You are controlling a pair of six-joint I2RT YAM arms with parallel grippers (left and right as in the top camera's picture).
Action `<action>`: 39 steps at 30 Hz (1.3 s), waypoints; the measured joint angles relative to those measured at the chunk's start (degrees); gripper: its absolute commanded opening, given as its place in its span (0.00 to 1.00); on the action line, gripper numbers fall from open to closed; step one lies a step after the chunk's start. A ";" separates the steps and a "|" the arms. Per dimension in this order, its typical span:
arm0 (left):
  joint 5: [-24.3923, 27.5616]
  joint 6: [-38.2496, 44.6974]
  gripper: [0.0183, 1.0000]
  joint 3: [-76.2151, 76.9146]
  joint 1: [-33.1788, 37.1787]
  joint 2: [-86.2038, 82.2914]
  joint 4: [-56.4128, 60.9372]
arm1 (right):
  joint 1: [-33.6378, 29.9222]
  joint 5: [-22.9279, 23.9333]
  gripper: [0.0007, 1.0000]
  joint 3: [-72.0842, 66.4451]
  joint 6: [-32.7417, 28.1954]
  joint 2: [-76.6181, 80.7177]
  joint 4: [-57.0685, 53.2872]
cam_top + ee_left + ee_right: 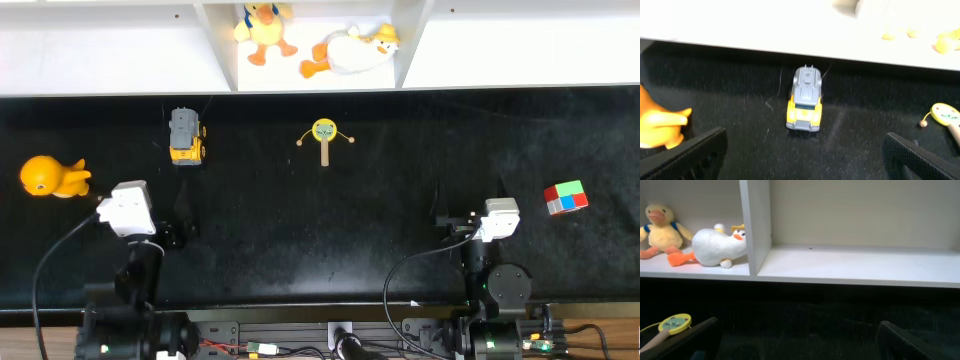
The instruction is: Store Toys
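A yellow plush duck and a white plush duck lie in the far shelf's middle compartment. Left to store on the tabletop are the orange duck at left, toy truck, rattle, and cube at right. The left gripper and right gripper hang near with jaws spread, empty.

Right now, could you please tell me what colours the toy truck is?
Grey top, yellow body: the toy truck shows best in the left wrist view.
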 measured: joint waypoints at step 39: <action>39.01 31.26 1.00 26.82 49.37 40.70 -24.61 | 0.00 0.00 1.00 0.00 0.04 -0.02 0.00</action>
